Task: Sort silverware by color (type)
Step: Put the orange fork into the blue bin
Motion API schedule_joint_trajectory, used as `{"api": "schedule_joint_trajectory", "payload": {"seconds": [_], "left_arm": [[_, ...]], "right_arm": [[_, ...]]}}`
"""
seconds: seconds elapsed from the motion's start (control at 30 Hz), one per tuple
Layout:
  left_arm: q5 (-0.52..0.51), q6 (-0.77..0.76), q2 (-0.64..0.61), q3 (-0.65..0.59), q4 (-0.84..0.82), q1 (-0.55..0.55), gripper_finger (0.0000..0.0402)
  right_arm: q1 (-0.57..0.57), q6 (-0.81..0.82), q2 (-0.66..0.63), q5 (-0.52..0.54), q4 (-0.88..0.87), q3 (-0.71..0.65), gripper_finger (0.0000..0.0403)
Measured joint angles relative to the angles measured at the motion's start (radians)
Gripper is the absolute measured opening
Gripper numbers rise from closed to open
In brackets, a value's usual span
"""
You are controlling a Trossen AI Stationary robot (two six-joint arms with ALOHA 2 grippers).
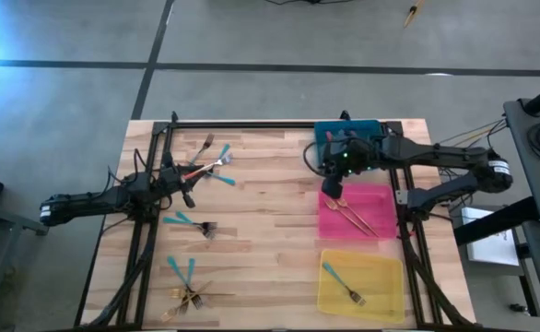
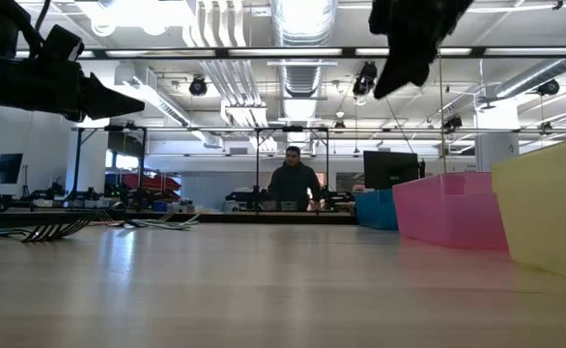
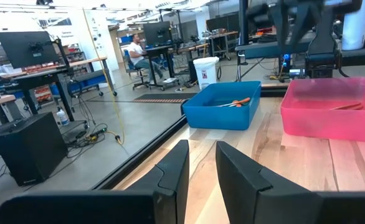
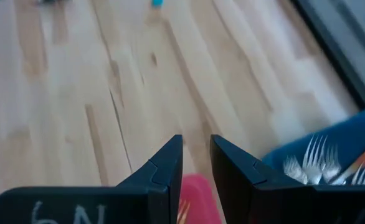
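- ok so the silverware is small slim forks in three looks: silver ones with red/orange handles, all-gold ones, and ones with teal handles
- three trays run down the right edge of the table [image 1: 261, 231]; the blue tray [image 1: 373, 127] is at the far right corner, the pink tray [image 1: 381, 195] is in the middle, the yellow tray [image 1: 385, 277] is at the near right corner
- the blue tray holds red-handled forks [image 4: 332, 167], silver tines bunched together; the pink tray has gold forks [image 1: 355, 215] lying side by side; the yellow tray has one teal-handled fork [image 1: 344, 283]
- the unsorted ones are all on the left half; a mixed cluster [image 1: 211, 162] of gold, teal and red-handled sits toward the far left corner; teal-handled forks [image 1: 189, 222] are around the middle of the left half; a teal and gold pile [image 1: 189, 288] is by the near edge
- left gripper [image 1: 185, 187] is just beside that far cluster; its fingers [image 3: 173, 174] are a little apart with nothing between them
- right gripper [image 1: 333, 187] hangs over the far left corner of the pink tray, right next to the blue one; pincer slightly parted, empty too
- a person [image 2: 294, 180] sits in the room beyond the table
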Motion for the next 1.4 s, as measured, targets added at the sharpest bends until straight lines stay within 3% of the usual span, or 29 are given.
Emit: {"api": "schedule_joint_trajectory", "payload": {"seconds": [0.33,0.57,0.87,1.03,1.4], "left_arm": [[0.001,-0.019,0.001,0.0,0.108,0.0,0.0064],[0.001,-0.183,0.0,0.001,0.267,0.0,0.0064],[0.033,-0.51,0.002,0.001,0.254,0.0,0.0064],[0.111,-0.525,0.015,0.001,0.248,0.0,0.0064],[0.113,-0.534,0.063,0.001,0.248,0.0,0.0064]], "right_arm": [[0.0,0.045,-0.184,-0.002,0.207,-0.284,0.0073],[0.0,0.028,-0.384,-0.003,0.466,-0.521,0.0073],[0.0,0.028,-0.626,-0.002,0.477,-0.685,0.0073],[0.0,0.004,-0.739,-0.002,0.477,-0.72,0.0073],[0.0,-0.008,-0.999,-0.001,0.493,-0.82,0.0073]]}}
